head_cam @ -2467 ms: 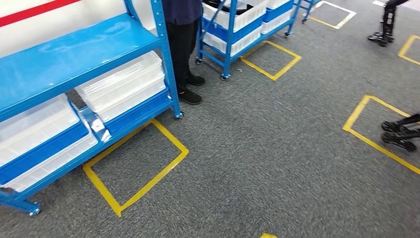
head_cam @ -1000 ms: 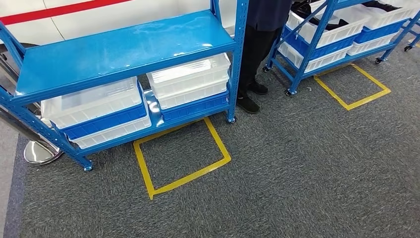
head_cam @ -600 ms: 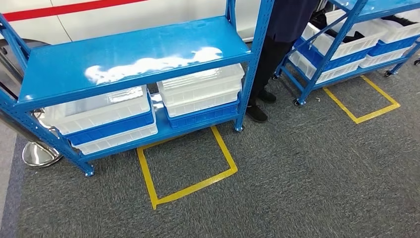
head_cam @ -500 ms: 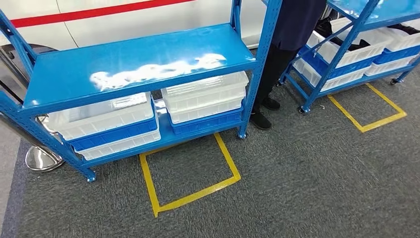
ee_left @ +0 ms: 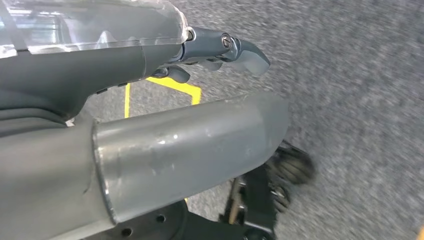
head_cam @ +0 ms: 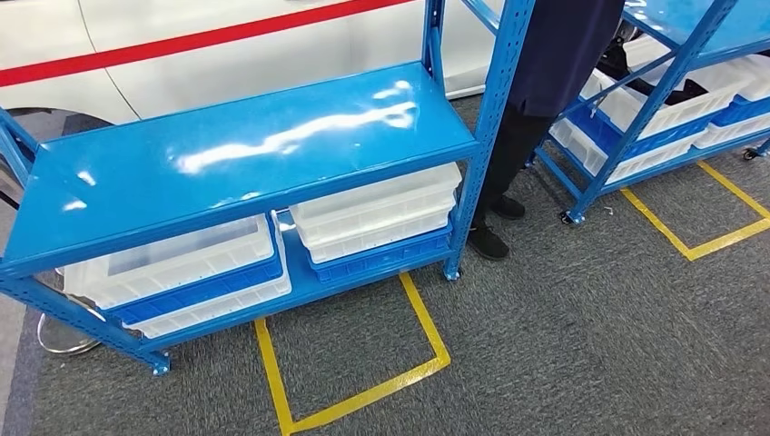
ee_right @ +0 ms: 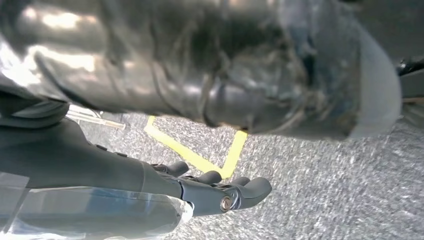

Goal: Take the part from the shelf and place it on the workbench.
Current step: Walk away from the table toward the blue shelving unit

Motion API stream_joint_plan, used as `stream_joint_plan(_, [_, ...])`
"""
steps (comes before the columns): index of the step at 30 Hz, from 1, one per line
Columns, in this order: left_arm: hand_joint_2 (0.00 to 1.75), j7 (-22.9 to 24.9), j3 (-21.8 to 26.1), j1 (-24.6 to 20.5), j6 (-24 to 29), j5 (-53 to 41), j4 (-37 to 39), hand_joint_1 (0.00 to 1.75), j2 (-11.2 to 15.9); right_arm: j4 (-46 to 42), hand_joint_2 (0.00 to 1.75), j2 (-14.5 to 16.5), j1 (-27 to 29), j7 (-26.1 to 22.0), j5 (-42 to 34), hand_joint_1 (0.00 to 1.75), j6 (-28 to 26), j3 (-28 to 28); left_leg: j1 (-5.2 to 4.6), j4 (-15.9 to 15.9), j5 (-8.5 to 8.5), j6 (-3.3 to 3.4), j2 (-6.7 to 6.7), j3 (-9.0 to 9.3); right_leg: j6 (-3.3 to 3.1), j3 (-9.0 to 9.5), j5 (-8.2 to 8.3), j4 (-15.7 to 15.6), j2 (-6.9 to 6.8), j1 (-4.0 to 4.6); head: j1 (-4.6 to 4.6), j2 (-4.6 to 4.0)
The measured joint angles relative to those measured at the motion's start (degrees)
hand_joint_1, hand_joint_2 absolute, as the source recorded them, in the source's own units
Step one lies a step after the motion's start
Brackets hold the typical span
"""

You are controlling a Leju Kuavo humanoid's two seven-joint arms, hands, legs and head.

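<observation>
A blue metal shelf (head_cam: 245, 159) stands in front of me in the head view, its glossy middle board bare. Under it, on the lowest board, sit stacked white and blue bins (head_cam: 377, 213) and a second stack (head_cam: 172, 268); what they contain is hidden. My left hand (ee_left: 220, 50) hangs beside my body over the grey carpet, fingers loosely extended and holding nothing. In the right wrist view my right hand (ee_right: 215, 190) hangs the same way, with nothing in it.
A person in dark clothes (head_cam: 545, 82) stands at the shelf's right post. A second blue shelf (head_cam: 672, 54) with white bins is at the right. Yellow tape squares (head_cam: 363, 391) mark the carpet. A white car body (head_cam: 227, 45) is behind the shelf.
The camera has turned and closed in on the shelf, which now sits larger and nearer the middle of the picture. Nothing on the shelf has moved.
</observation>
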Motion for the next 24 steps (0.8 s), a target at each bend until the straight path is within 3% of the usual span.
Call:
stream_joint_plan(1, [0.0, 0.0, 0.0, 0.2, 0.0, 0.0, 0.0, 0.0, 0.0, 0.0, 0.0, 0.0, 0.1, 0.0, 0.0, 0.0, 0.0, 0.0, -0.06, -3.1, 3.93, 0.3, 0.07, -0.56, 0.11, 1.18, -1.06, 0.0, 0.01, 0.0, 0.01, 0.0])
stream_joint_plan(3, [0.0, -0.2, 0.0, 0.5, 0.1, 0.0, 0.0, 0.0, 0.0, 0.1, 0.0, 0.0, 0.0, -0.1, 0.0, 0.0, 0.0, -0.1, -0.45, -7.9, 14.47, 0.91, 0.11, -1.41, 0.61, 3.04, -3.4, 0.7, 0.31, 0.14, 0.03, 0.0])
stream_joint_plan(4, [0.0, -0.4, 0.1, 0.6, 0.3, 0.0, 0.0, 0.0, 0.1, 0.1, 0.0, 0.0, -0.2, -0.1, 0.0, 0.0, 0.0, -0.1, -0.68, -8.7, 18.1, 1.18, 0.09, -1.55, 0.95, 3.63, -4.54, 1.0, 0.45, 0.18, 0.04, 0.0])
stream_joint_plan(5, [0.0, -0.5, 0.1, 0.4, 0.3, 0.0, 0.0, 0.0, 0.1, 0.0, 0.0, 0.0, -0.4, -0.1, 0.0, 0.0, 0.0, -0.2, -0.89, -8.5, 18.99, 1.45, 0.02, -1.56, 1.38, 4.27, -5.49, 1.3, 0.59, 0.19, 0.04, 0.0])
stream_joint_plan(7, [0.0, -0.7, 0.1, -0.4, 0.4, 0.0, -0.1, 0.0, 0.1, -0.1, 0.0, 0.0, -0.9, -0.2, 0.0, 0.0, -0.1, -0.2, -0.82, -8.4, 18.4, 2.1, -0.13, -0.8, 2.12, 5.29, -6.84, 1.1, 0.51, 0.06, 0.03, 0.0])
stream_joint_plan(9, [0.0, -0.9, 0.1, -0.9, 0.5, -0.1, -0.1, 0.0, 0.0, -0.2, 0.0, 0.0, -1.3, -0.2, 0.1, 0.0, -0.1, -0.3, -0.61, -9.2, 17.88, 2.85, -0.15, 0.1, 2.55, 4.19, -8.65, 3.8, 0.27, 0.0, 0.04, 0.0])
stream_joint_plan(12, [0.0, -0.9, 0.1, -0.9, 0.6, -0.1, -0.1, 0.0, 0.0, -0.2, 0.0, 0.0, -1.2, -0.2, 0.1, 0.0, -0.1, -0.3, -0.62, -9.6, 16.8, 3.51, -0.06, 1.03, 2.92, -3.09, -11.95, 14.3, 0.07, -0.03, 0.04, 0.0])
stream_joint_plan(13, [0.0, -1.0, 0.1, -0.8, 0.6, -0.1, -0.1, 0.0, 0.0, -0.2, 0.0, -0.1, -1.2, -0.2, 0.1, 0.0, 0.0, -0.3, -0.65, -9.6, 16.36, 3.55, -0.13, 1.42, 3.0, -5.17, -11.45, 16.3, 0.06, -0.03, 0.04, 0.0])
stream_joint_plan(14, [0.0, -1.0, 0.1, -0.6, 0.6, -0.1, -0.1, 0.0, 0.0, -0.2, 0.0, -0.1, -1.0, -0.1, 0.2, 0.0, 0.0, -0.3, -0.67, -9.6, 15.91, 3.51, -0.47, 1.98, 2.97, -6.26, -9.48, 16.1, 0.08, -0.02, 0.04, 0.0])
stream_joint_plan(17, [0.0, -1.1, 0.1, -0.2, 0.6, -0.1, -0.1, 0.0, -0.4, -0.1, 0.0, -0.3, -0.1, 0.0, 0.7, 0.0, 0.1, -0.3, -0.7, -9.6, 14.72, 3.09, -1.84, 3.53, 2.41, -5.71, -0.78, 7.5, 1.71, 0.07, 0.04, 0.0])
stream_joint_plan(18, [0.0, -1.1, 0.1, -0.3, 0.6, -0.1, -0.1, 0.0, -0.5, 0.0, 0.0, -0.4, 0.2, 0.0, 0.9, 0.0, 0.1, -0.3, -0.67, -9.5, 14.54, 2.89, -2.26, 3.63, 2.2, -5.14, 0.44, 5.0, 2.51, 0.12, 0.06, 0.0])
stream_joint_plan(20, [0.0, -1.2, 0.1, -0.3, 0.5, -0.2, -0.1, 0.0, -0.7, 0.1, 0.0, -0.6, 0.2, 0.0, 1.3, 0.0, 0.3, -0.3, -0.49, -9.7, 14.56, 2.32, -3.06, 3.52, 1.86, -4.5, 0.5, 3.0, 3.25, 0.35, 0.09, 0.0])
stream_joint_plan(22, [0.0, -1.2, 0.1, -0.2, 0.4, -0.2, -0.1, 0.0, -0.7, 0.1, 0.0, -0.6, 0.0, 0.0, 1.4, 0.0, 0.4, -0.3, -0.4, -10.1, 14.69, 1.67, -3.58, 3.54, 1.37, -3.81, 0.5, 1.8, 2.37, 0.19, 0.1, 0.0])
stream_joint_plan(24, [0.0, -1.2, 0.1, -0.1, 0.4, -0.2, -0.1, 0.0, -0.8, 0.0, 0.0, -0.6, -0.1, 0.0, 1.4, 0.0, 0.4, -0.3, -0.53, -8.6, 13.66, 0.99, -2.34, 2.98, 0.82, -2.75, 0.79, 0.6, 1.2, -0.25, 0.03, 0.0])
